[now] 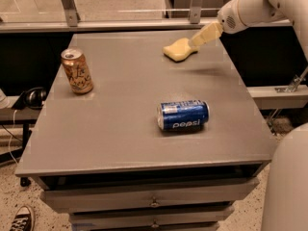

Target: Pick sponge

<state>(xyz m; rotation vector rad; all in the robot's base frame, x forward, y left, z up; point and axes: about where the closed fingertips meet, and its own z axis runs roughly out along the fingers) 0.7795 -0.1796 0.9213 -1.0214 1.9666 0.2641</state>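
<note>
The sponge point(179, 49) is a pale yellow foam pad lying flat at the far right of the grey table point(125, 124). My gripper point(198, 39) comes in from the upper right on a white arm. Its pale yellow fingers slant down to the left and their tips reach the sponge's right end. Whether they touch the sponge I cannot tell.
A blue Pepsi can point(183, 115) lies on its side in the middle right of the table. An orange can point(77, 71) stands upright at the left. A rail with metal posts point(67, 4) runs behind the table. Drawers point(154, 201) sit below the front edge.
</note>
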